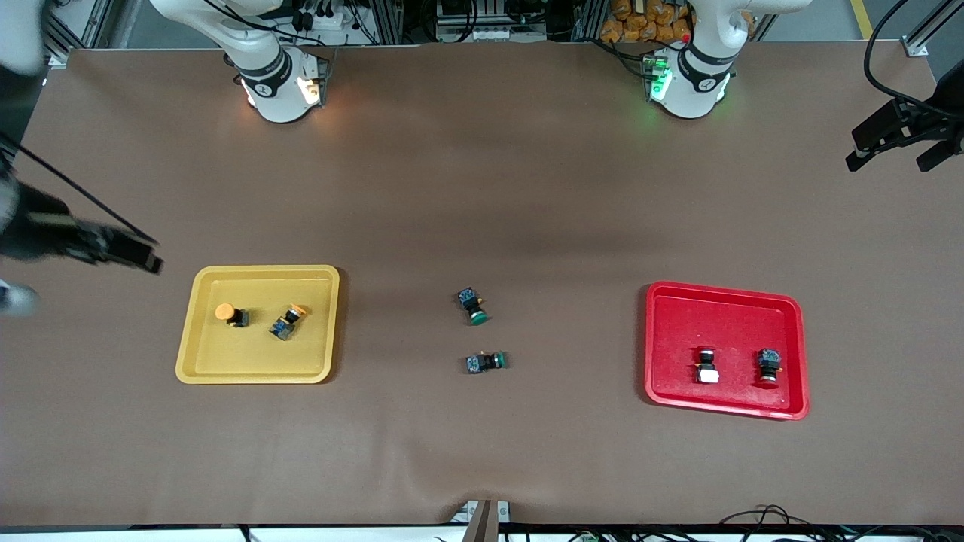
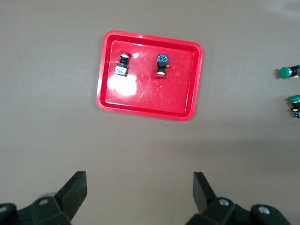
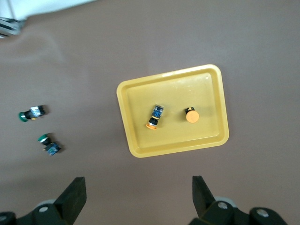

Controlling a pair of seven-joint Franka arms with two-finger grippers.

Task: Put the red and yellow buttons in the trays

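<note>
Two yellow-orange buttons (image 1: 231, 314) (image 1: 288, 320) lie in the yellow tray (image 1: 256, 361). They also show in the right wrist view (image 3: 191, 115) (image 3: 156, 117), in that tray (image 3: 206, 93). Two red buttons (image 1: 706, 365) (image 1: 768, 366) lie in the red tray (image 1: 723, 316). They also show in the left wrist view (image 2: 123, 64) (image 2: 162, 65), in that tray (image 2: 140, 93). My left gripper (image 1: 892, 150) (image 2: 139, 187) is open and empty, high over bare table at the left arm's end. My right gripper (image 1: 143, 252) (image 3: 139, 187) is open and empty, high over bare table at the right arm's end.
Two green-capped switches (image 1: 473, 305) (image 1: 486, 362) lie on the brown table between the trays. They also show in the left wrist view (image 2: 287, 72) (image 2: 294, 99) and in the right wrist view (image 3: 30, 113) (image 3: 48, 144).
</note>
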